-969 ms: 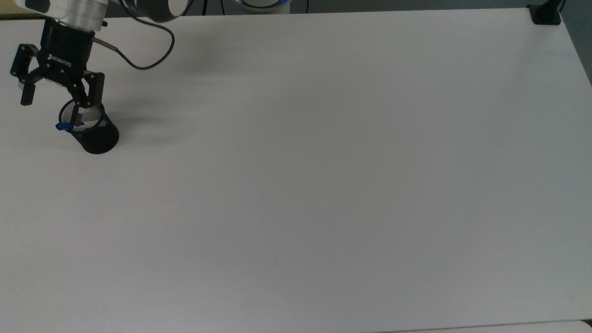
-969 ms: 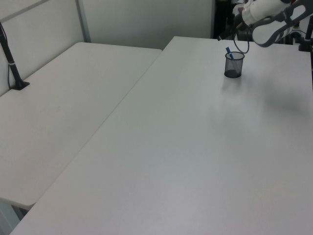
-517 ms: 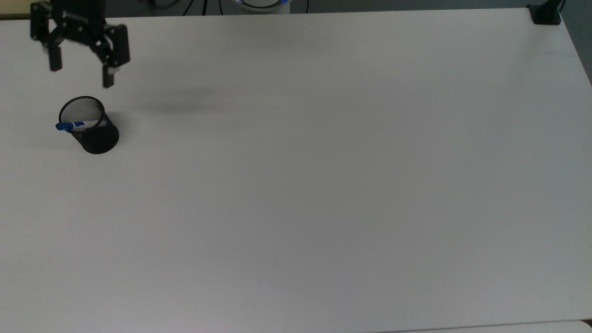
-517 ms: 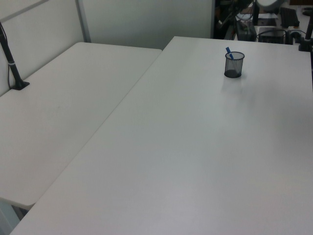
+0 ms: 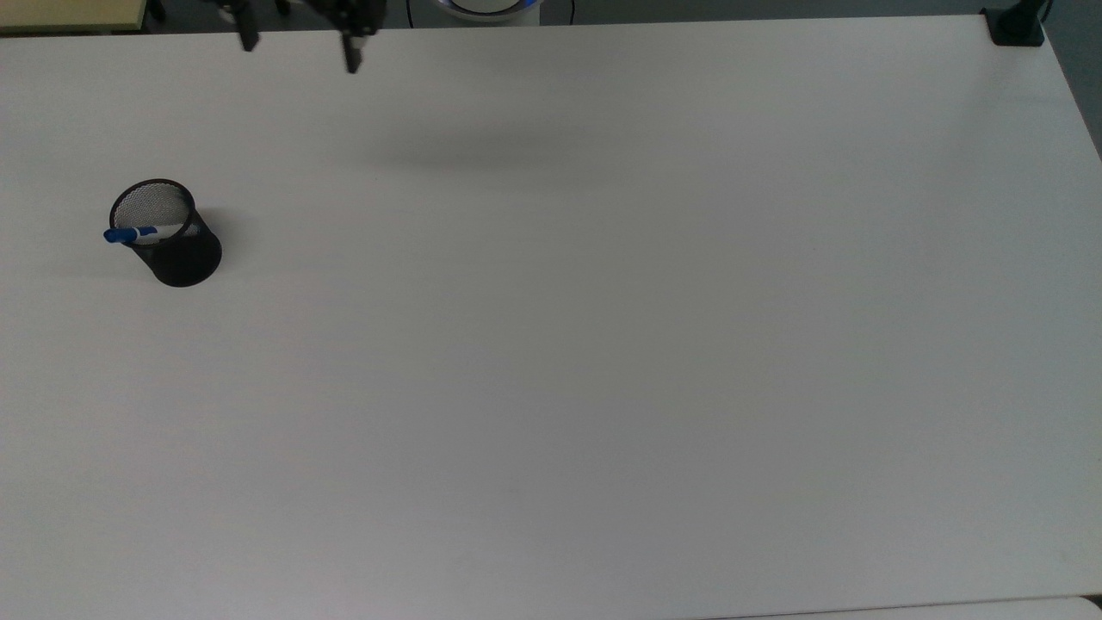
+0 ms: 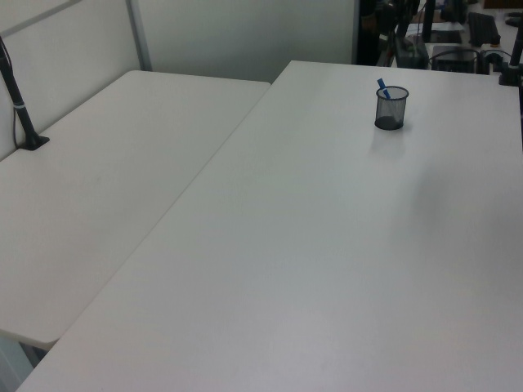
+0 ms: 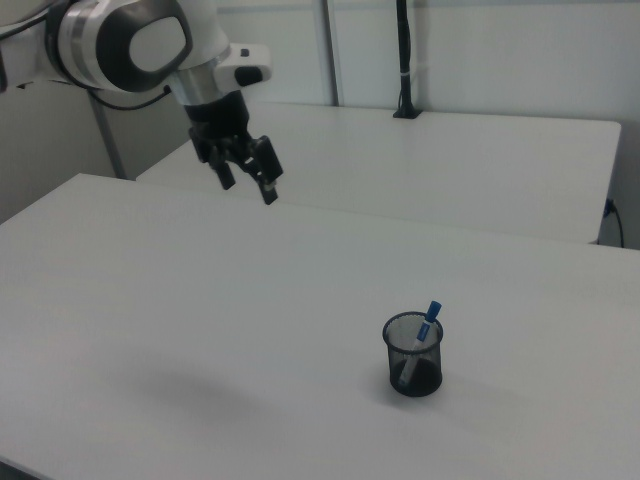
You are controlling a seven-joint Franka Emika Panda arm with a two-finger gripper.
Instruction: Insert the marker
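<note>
Item one, the marker (image 7: 421,344): we find it standing tilted inside the black mesh cup (image 7: 413,356), its blue cap leaning on the rim and poking above it, the cup upright on the white bench (image 7: 200,330) near the top view's left edge. Item two, the end effector (image 7: 246,180): we record it raised above the bench and well apart from the cup, its two fingers (image 7: 268,190) spread and holding nothing. A second white bench (image 6: 90,180) adjoins the first on the left view's left.
</note>
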